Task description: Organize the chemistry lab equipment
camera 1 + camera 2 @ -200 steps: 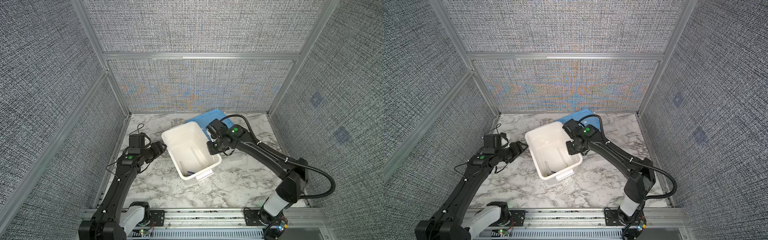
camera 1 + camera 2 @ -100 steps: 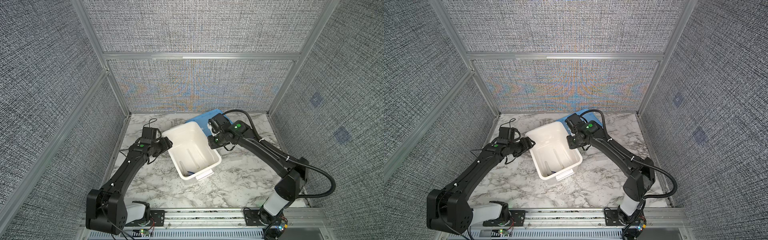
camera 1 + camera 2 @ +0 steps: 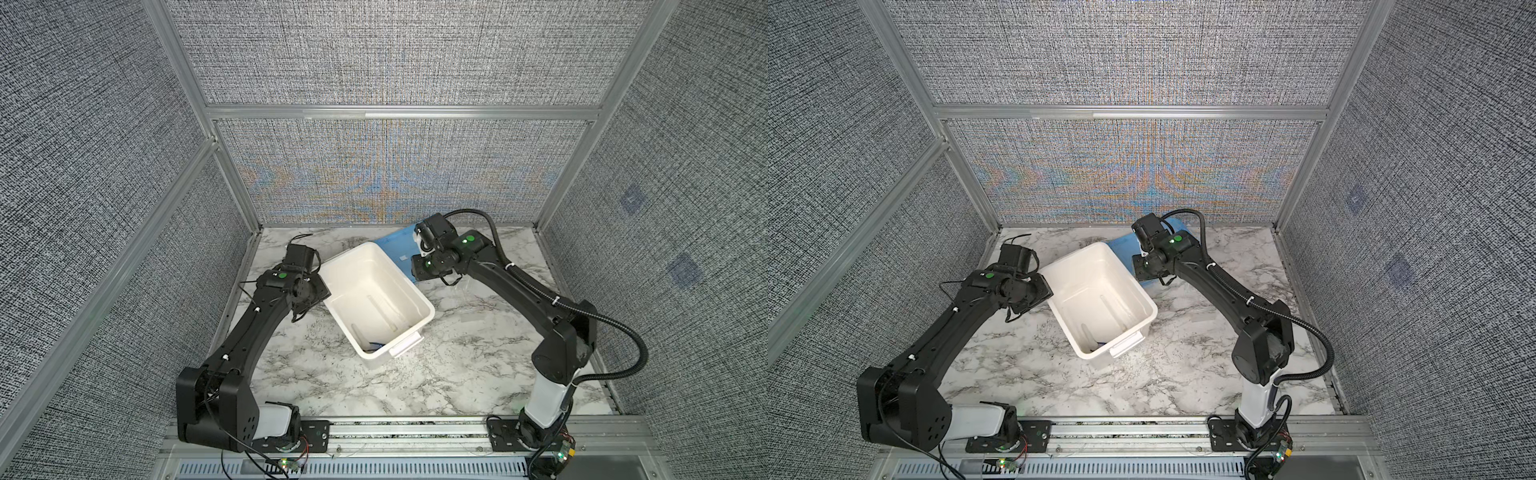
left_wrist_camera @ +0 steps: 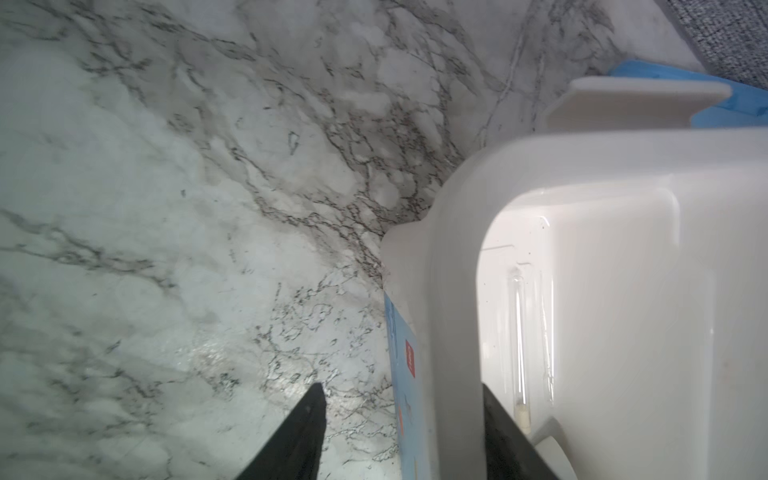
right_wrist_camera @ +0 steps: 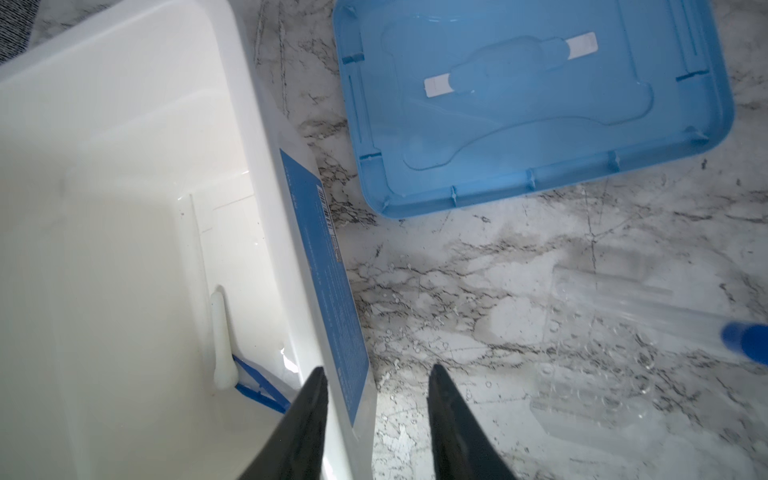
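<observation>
Several items, among them a white pipette [image 5: 219,332] and blue tweezers [image 5: 259,384], lie in the white tub [image 3: 365,282] in the right wrist view, while a blue-capped tube [image 5: 648,309] waits on the marble right of it; the left gripper [image 4: 401,386] has its jaws apart around the rim, and the right gripper [image 5: 376,368] straddles the wall, grip unclear.

In both top views, what lies in the tub [image 3: 365,282] is too small to tell, beyond a dark blue speck [image 3: 376,344]. In the right wrist view the blue-capped tube [image 5: 665,309] is cut off by the edge, and clear plastic pieces [image 5: 590,415] blur into the tabletop [image 5: 457,257]. In the left wrist view the tub hides most of the blue lid [image 4: 744,106].
</observation>
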Tool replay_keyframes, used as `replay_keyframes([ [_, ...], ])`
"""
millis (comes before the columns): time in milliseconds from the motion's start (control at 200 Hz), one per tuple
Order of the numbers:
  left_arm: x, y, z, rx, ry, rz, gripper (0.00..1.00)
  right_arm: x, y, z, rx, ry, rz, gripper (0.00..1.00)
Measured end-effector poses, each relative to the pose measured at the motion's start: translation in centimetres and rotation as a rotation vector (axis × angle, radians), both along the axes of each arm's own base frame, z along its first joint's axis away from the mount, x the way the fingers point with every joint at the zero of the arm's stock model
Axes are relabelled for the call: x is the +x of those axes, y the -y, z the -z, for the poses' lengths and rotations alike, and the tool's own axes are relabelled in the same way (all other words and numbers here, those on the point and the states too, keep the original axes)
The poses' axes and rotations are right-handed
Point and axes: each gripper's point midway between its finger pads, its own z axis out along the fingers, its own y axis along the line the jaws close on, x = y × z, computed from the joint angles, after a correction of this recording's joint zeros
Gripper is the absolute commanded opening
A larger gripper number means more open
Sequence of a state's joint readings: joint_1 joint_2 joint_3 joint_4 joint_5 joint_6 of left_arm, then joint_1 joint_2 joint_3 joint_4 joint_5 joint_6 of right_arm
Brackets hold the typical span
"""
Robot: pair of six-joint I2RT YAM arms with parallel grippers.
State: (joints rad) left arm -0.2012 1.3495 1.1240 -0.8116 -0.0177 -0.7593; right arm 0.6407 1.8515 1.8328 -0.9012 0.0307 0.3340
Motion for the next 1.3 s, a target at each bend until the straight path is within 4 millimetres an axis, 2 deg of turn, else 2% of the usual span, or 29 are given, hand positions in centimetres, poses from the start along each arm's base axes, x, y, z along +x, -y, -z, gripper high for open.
replay_keyframes([
  [295, -2.7, -5.2, 0.5, 0.062, -0.048, -0.138, 0.56, 3.6, -3.6, -0.4, 0.098, 0.003, 0.012, 0.45],
  [470, -3.4, -7.1, 0.8, 0.071, -0.051, -0.182, 0.57, 5.0, -4.0, 1.0, 0.104, -0.016, 0.023, 0.47],
  [615, -3.3, -7.4, 1.6, 0.034, -0.073, -0.208, 0.59, 6.4, -3.8, 3.8, 0.08, -0.042, 0.032, 0.48],
  [745, -3.7, -8.1, 1.8, 0.024, -0.077, -0.248, 0.61, 7.5, -4.4, 6.6, 0.052, -0.065, 0.014, 0.47],
  [1025, -3.9, -9.5, 0.1, 0.028, -0.019, -0.314, 0.64, 8.3, -5.7, 13.4, 0.02, -0.131, -0.045, 0.36],
  [1160, -3.9, -9.8, -0.7, 0.025, 0.003, -0.323, 0.65, 8.2, -6.4, 15.3, 0.031, -0.153, -0.078, 0.35],
  [1301, -3.8, -9.8, -1.7, 0.021, 0.031, -0.327, 0.65, 7.7, -6.8, 16.3, 0.035, -0.163, -0.1, 0.32],
])
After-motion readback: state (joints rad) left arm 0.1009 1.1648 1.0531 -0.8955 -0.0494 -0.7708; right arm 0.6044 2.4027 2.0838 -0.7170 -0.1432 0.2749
